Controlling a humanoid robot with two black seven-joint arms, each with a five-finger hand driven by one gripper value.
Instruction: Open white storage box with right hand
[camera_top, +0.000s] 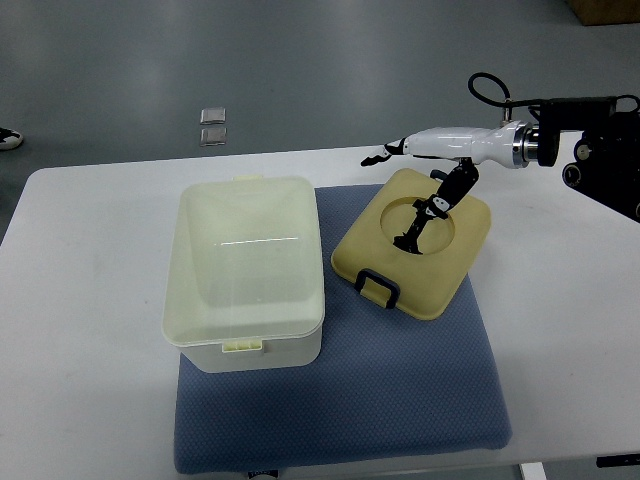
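**Lid off, right hand over it**

The white storage box (245, 270) was seen left of centre on the blue mat (400, 400), which lay on the white table (90, 330). The box was already open; its translucent interior was exposed, with a small latch tab at its 6 o'clock edge. The cream lid (450, 275) was found at the box's 3 o'clock, just beside it, lying tilted on the mat, its dark-edged handle clip (378, 286) at the lid's 7 o'clock corner.

The right hand (425, 205) was seen entering from the picture's right edge, over the lid's 12 o'clock half. White fingers (385, 152) were extended loosely toward 9 o'clock and dark digits pointed down into the lid's round recess. Whether the lid was touched or gripped could not be told; nothing appeared to be held. The left hand was not in view.

The opening step was judged essentially done. Risks from here: the downward digits could be snagged in the recess on withdrawal, so the lid might be dragged or flipped. The tilted lid could be slid toward the mat's 3 o'clock edge, or pushed against the box and shifted it. Two small square objects (213, 127) were noted on the floor beyond the table, at 12 o'clock.
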